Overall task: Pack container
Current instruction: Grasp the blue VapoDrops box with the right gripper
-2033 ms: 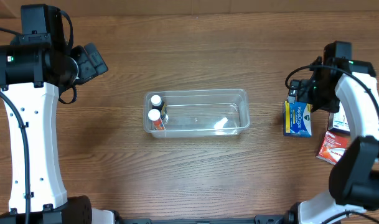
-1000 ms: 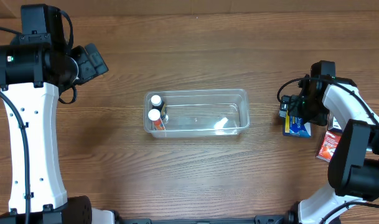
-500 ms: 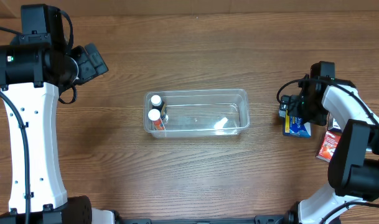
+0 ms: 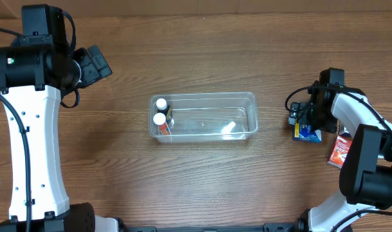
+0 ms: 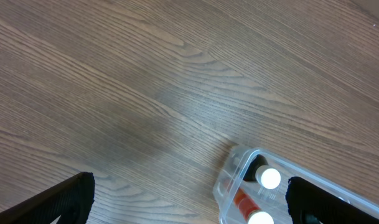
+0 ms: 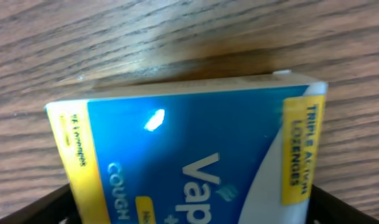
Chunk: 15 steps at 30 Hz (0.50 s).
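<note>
The clear container lies mid-table with two white-capped bottles upright at its left end and a glare of light near its right end. Its left corner and the bottles also show in the left wrist view. My right gripper is open, low over a blue and yellow cough drop box right of the container. In the right wrist view the box fills the gap between the fingers. My left gripper is open and empty, raised at the far left.
A red and white box lies right of the blue box, near the table's right edge. Another small white box is partly hidden under my right arm. Bare wood lies left of the container.
My right gripper has come down over the blue box, covering its upper part, and shifted slightly toward the front. The box, the container and my left arm have stayed put.
</note>
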Each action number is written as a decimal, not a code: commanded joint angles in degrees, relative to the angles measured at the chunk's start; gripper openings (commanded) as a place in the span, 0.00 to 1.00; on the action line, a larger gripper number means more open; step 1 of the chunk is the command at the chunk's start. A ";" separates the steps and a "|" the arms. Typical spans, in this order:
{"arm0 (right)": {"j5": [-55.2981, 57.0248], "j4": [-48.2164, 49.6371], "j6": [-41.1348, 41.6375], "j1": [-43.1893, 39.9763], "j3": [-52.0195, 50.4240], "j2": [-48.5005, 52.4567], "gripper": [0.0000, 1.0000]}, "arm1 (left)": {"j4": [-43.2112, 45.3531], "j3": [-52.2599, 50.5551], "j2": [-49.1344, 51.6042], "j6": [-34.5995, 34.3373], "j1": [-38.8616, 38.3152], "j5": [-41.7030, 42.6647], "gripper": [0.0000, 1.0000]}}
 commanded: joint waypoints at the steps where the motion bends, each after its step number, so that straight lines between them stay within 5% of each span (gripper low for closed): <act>1: -1.20 0.35 0.00 -0.20 -0.85 0.42 0.85 | 0.00 1.07 -0.70 0.94 -0.04 0.26 1.00; 15: -3.17 -8.46 0.70 -0.07 7.89 0.15 0.73 | 0.00 1.07 -0.70 0.94 -0.04 0.26 1.00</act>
